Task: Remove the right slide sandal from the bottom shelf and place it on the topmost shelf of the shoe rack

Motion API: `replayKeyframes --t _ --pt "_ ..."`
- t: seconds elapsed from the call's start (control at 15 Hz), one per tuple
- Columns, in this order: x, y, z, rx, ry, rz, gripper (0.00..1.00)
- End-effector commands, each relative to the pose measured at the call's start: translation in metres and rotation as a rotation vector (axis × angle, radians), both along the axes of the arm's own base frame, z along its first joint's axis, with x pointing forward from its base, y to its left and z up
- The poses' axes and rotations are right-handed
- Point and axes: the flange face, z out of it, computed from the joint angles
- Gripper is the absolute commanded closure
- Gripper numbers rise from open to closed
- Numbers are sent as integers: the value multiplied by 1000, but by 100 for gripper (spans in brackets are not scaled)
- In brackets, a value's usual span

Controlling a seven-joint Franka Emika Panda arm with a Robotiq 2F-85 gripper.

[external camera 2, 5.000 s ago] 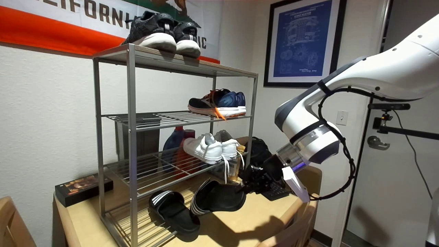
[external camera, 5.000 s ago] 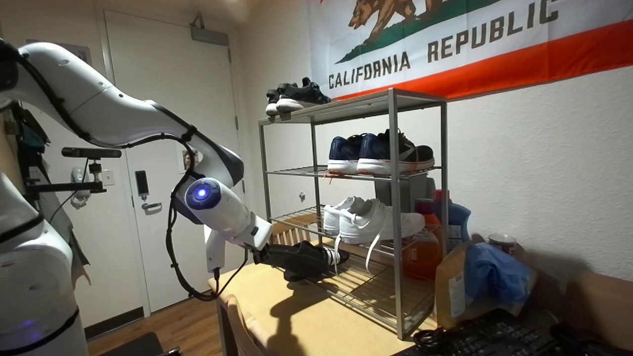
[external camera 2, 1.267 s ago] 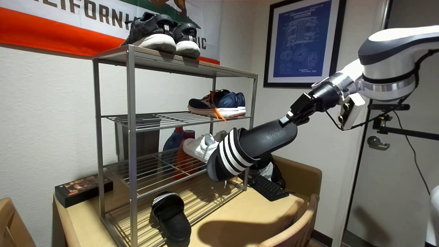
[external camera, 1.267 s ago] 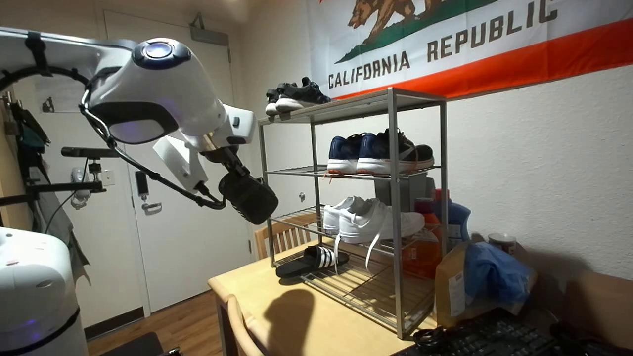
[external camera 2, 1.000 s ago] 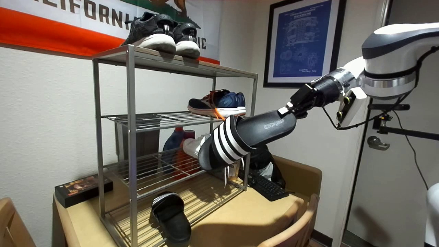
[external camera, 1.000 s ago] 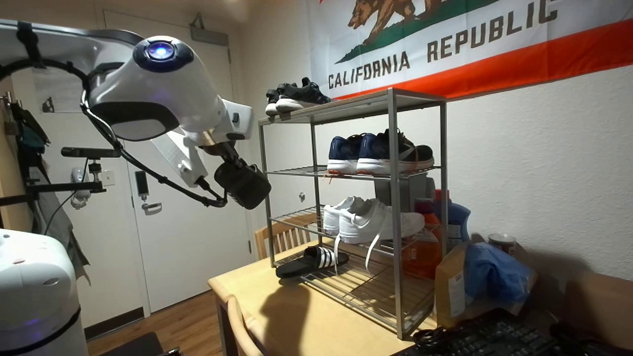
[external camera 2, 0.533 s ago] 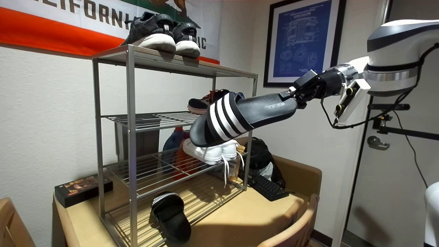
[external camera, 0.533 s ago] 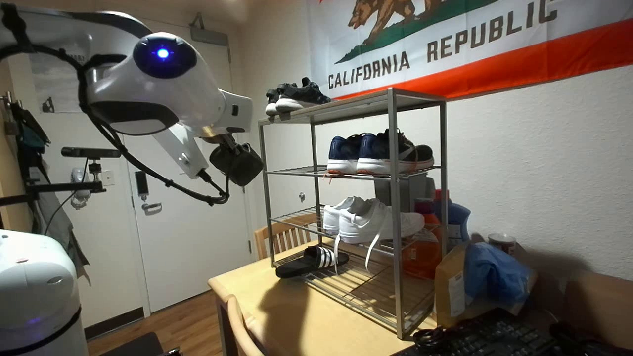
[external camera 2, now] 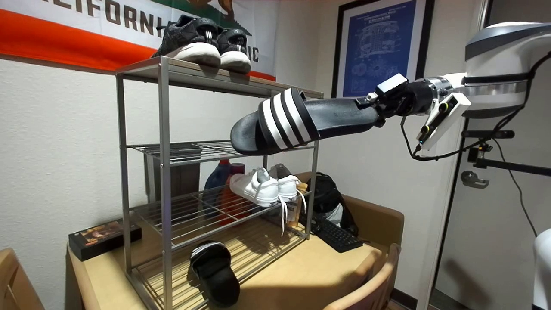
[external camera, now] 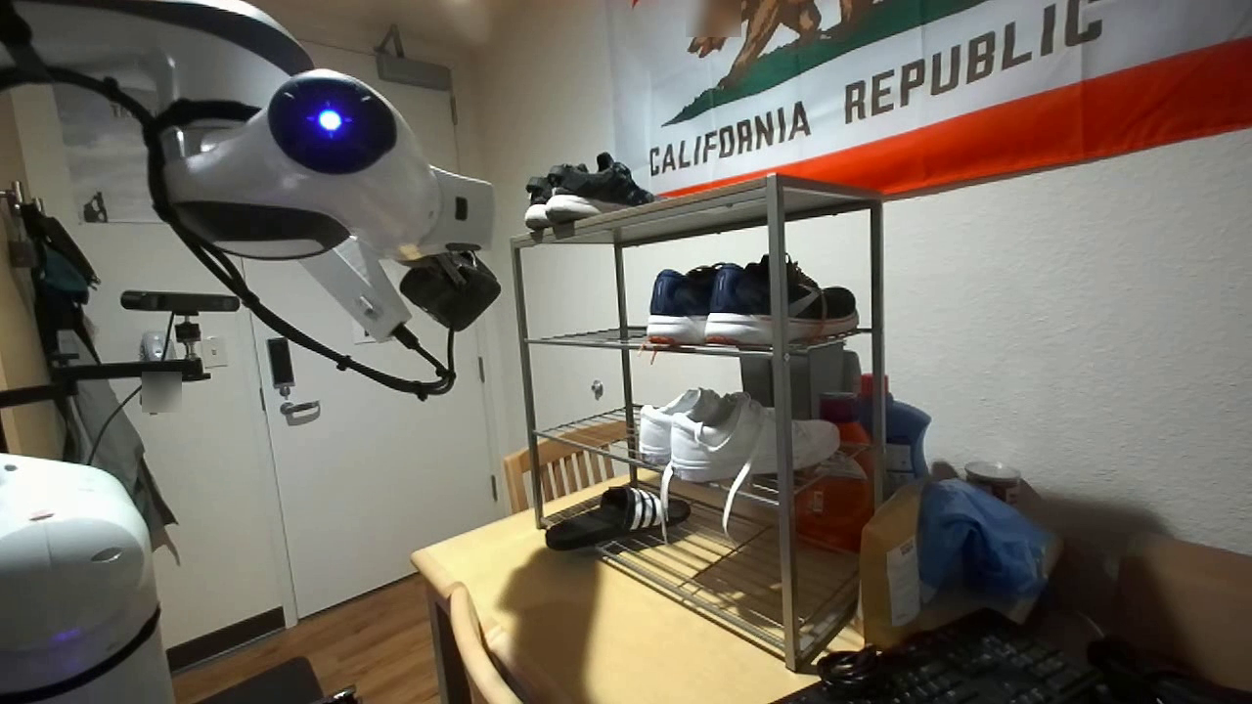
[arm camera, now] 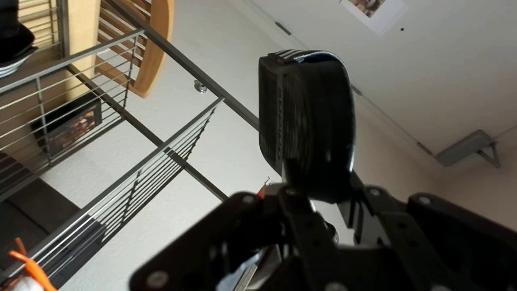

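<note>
Black, white-striped right slide sandal (external camera 2: 297,122) held in mid-air by the gripper (external camera 2: 372,113)
From where I'm standing, it's clamped on the heel end, and the sandal hangs tilted in front of the shoe rack (external camera 2: 165,172), apart from every tier. Its matching slide (external camera 2: 217,280) lies on the bottom shelf (external camera: 724,592), heel over the front edge. Up on the topmost shelf (external camera: 704,203) I see black sneakers (external camera 2: 193,41) with white soles; one tier below sit navy running shoes (external camera: 738,303) and, under those, white sneakers (external camera: 724,440).
</note>
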Motion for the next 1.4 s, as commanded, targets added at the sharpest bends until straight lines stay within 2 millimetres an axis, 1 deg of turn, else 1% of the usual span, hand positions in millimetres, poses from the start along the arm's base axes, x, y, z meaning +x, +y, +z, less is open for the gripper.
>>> replayKeyframes --t 0.0,0.2,0.67,1.0,1.33 --pt "0 -3 11 58 -49 40 93" --pt "-1 -2 12 132 -71 50 93" --pt "0 -9 13 406 -93 -50 93" --pt "1 -11 13 508 -113 -147 93" --pt "2 -8 13 625 -143 -206 93"
